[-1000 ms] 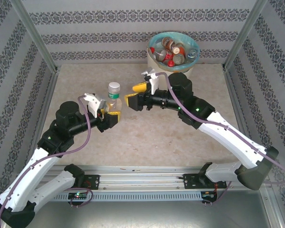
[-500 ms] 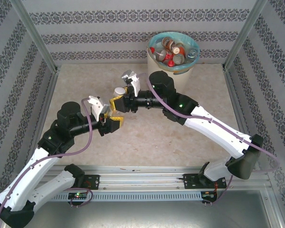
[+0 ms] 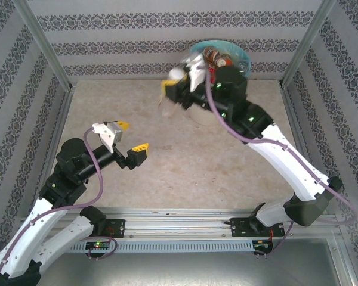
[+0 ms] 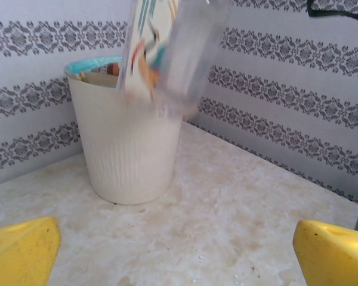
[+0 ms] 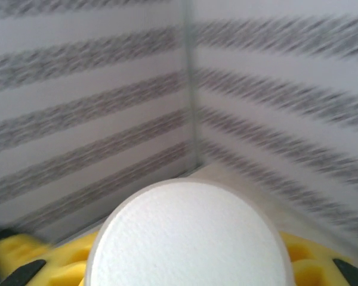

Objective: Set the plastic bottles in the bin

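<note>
Table bore the bin at its far edge; right gripper clasped a bottle, left gripper gaped; release needed rim clearance.

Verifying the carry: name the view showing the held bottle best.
Left wrist: the bottle shows its clear body and label, blurred, before the bin. Top external: a smear at the right gripper; right wrist: its white cap.
</note>
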Controlling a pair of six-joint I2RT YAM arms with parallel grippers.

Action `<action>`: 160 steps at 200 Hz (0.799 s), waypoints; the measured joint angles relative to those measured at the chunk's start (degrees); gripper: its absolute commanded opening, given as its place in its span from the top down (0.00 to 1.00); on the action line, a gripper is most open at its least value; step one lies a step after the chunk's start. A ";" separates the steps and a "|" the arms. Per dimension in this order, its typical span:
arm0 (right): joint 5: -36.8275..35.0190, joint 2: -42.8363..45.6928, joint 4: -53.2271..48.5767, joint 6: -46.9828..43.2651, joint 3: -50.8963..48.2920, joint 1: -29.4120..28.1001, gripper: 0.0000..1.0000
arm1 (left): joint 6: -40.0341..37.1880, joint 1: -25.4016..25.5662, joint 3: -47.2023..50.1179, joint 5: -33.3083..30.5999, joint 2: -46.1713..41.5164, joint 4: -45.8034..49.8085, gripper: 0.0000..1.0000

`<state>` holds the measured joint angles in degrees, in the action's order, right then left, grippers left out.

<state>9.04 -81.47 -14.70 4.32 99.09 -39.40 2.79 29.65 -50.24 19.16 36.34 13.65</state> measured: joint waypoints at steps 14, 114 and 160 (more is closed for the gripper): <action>-4.31 -0.57 2.49 -2.82 1.42 5.11 0.96 | 0.00 0.00 0.00 -0.50 -0.09 -0.02 0.00; -8.07 -35.60 11.98 -10.58 23.12 21.33 0.87 | 0.48 0.00 1.38 -1.77 -0.31 0.00 0.00; -6.08 -38.45 11.78 -8.24 24.59 21.66 0.54 | 0.48 0.00 2.51 -3.61 -2.27 0.09 0.00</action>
<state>2.96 -119.92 -2.92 -3.92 123.68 -17.74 3.27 29.65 -47.72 15.55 34.06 13.74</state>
